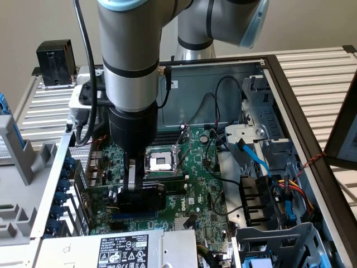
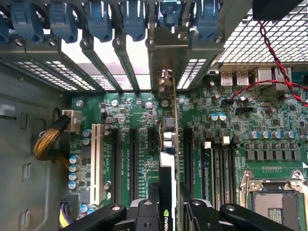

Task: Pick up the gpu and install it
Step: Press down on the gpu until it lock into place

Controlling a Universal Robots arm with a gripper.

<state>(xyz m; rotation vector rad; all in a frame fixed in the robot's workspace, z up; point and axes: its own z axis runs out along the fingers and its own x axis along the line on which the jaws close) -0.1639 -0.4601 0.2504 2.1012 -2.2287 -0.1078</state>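
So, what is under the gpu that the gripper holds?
Under the gpu, held edge-on by the gripper, lies the green motherboard with its long expansion slots. The slot directly beneath the card is covered by the card itself.

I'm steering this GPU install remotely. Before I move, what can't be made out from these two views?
- Exterior view: the gripper and arm hide most of the gpu, so its seating is unclear.
- Wrist view: the gpu is seen edge-on; the slot under it is hidden by the card itself.
- Wrist view: the gripper is cut off by the picture's edge.
- Exterior view: the power supply label is too small to read.
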